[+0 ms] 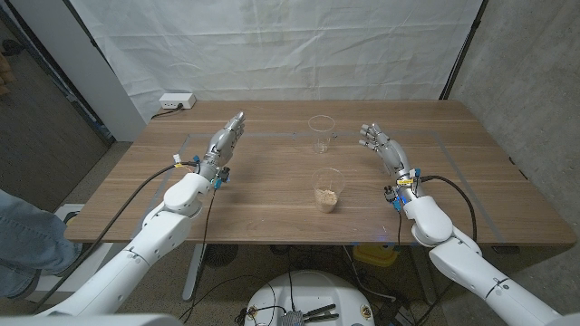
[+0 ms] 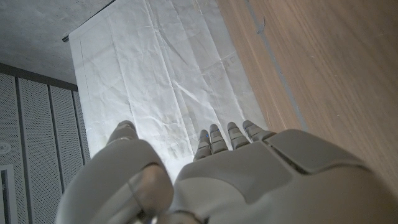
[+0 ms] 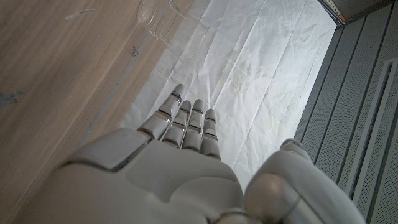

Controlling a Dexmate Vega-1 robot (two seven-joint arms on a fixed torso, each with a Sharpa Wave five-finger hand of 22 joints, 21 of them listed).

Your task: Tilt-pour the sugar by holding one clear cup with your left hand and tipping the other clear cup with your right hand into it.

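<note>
Two clear cups stand upright on the wooden table (image 1: pixel 272 195). The nearer cup (image 1: pixel 326 189) holds a little brownish sugar at its bottom. The farther cup (image 1: pixel 321 133) looks empty; its base also shows in the right wrist view as the cup (image 3: pixel 157 17). My left hand (image 1: pixel 227 138) hovers well to the left of both cups, fingers stretched out and holding nothing. My right hand (image 1: pixel 379 143) sits to the right of the farther cup, fingers spread, nothing in it. Both wrist views show straight fingers: left hand (image 2: pixel 224 162), right hand (image 3: pixel 180 143).
A white backdrop sheet (image 1: pixel 272 45) hangs behind the table. A white power strip (image 1: pixel 176 101) lies on the table by the far left corner. A person's leg in jeans (image 1: pixel 23 226) is at the left edge. Faint tape lines mark the tabletop.
</note>
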